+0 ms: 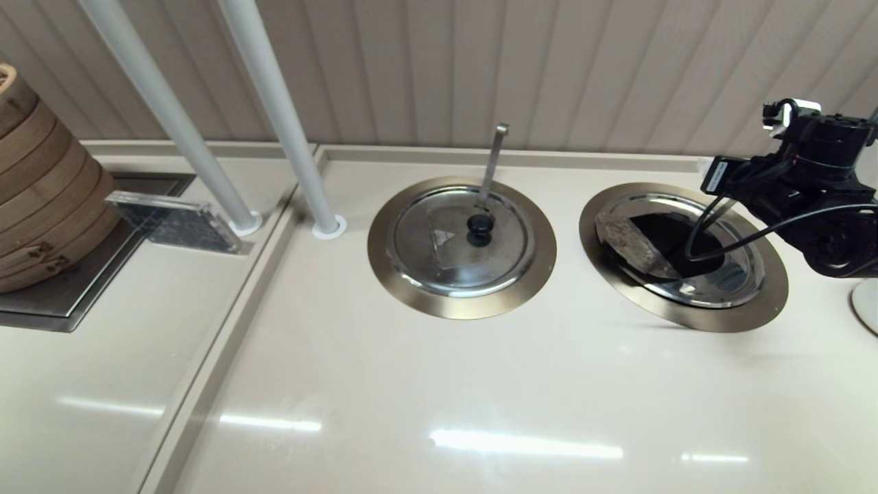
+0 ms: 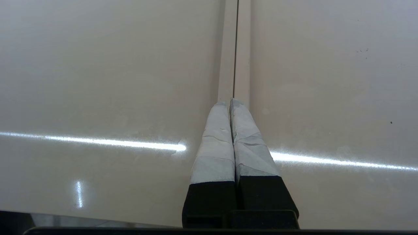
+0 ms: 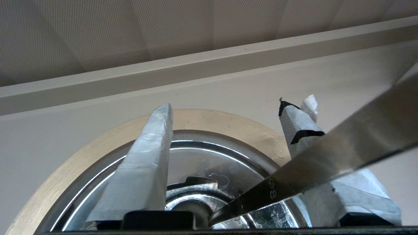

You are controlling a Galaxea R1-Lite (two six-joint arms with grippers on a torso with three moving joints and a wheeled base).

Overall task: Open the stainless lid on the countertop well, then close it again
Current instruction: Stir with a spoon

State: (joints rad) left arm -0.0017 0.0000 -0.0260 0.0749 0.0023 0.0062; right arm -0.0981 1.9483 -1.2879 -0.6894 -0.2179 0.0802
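The right gripper (image 3: 225, 107) hangs over the well (image 1: 686, 317) at the right of the bench (image 1: 439, 384), its taped fingers (image 3: 143, 163) spread wide with nothing between them. Below it the lid (image 1: 720, 281) lies flat inside the wide bronze collar, with a rough patch near its left rim and the arm's dark reflection across its middle. In the right wrist view a flat steel strip (image 3: 343, 153) slants across in front of one finger (where its lower end goes cannot be told).

The left gripper (image 2: 230, 101) hovers over a seam in the bench, its two taped fingers pressed together and holding nothing.

Left of the task's well is a second well (image 1: 461, 302), just beside it, whose lid (image 1: 411, 240) carries a black knob (image 1: 480, 226) and a triangle mark; a steel handle (image 1: 494, 161) rises from its far edge. Bamboo steamers (image 1: 41, 192) are stacked at the far left, near two white poles (image 1: 274, 103)
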